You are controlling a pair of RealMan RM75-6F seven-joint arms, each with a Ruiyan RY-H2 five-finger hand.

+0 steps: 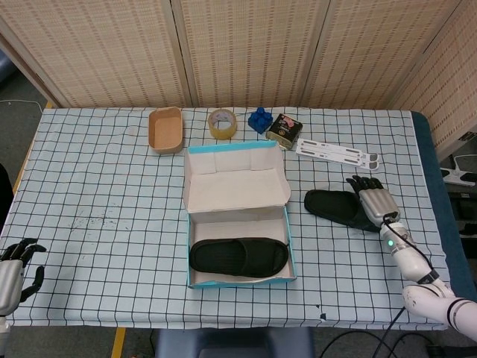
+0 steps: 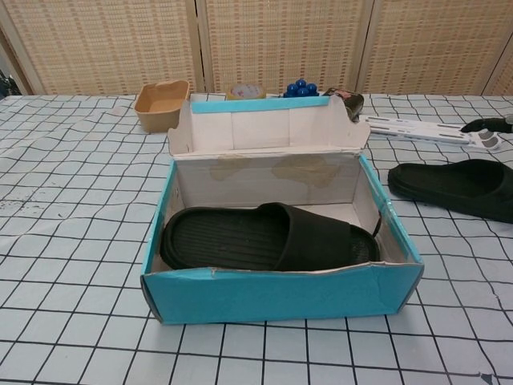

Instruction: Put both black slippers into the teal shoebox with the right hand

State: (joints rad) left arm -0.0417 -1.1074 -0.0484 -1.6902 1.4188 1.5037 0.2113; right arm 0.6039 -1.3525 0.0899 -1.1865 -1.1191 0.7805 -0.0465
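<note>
The teal shoebox (image 1: 291, 253) (image 2: 280, 293) stands open mid-table with its lid tipped back. One black slipper (image 1: 238, 256) (image 2: 264, 237) lies flat inside it. The other black slipper (image 1: 335, 206) (image 2: 457, 184) lies on the checked cloth to the box's right. My right hand (image 1: 375, 200) hovers over that slipper's right end, fingers apart and pointing away from me; only its fingertips (image 2: 485, 124) peek in at the chest view's right edge. Whether it touches the slipper I cannot tell. My left hand (image 1: 13, 270) is held up above the table's near-left corner, fingers loosely curled, holding nothing.
Along the far edge sit a tan tray (image 1: 165, 129), a tape roll (image 1: 221, 123), a blue toy (image 1: 259, 119), a small dark packet (image 1: 284, 130) and a white strip (image 1: 337, 154). The table's right edge runs just beyond my right hand.
</note>
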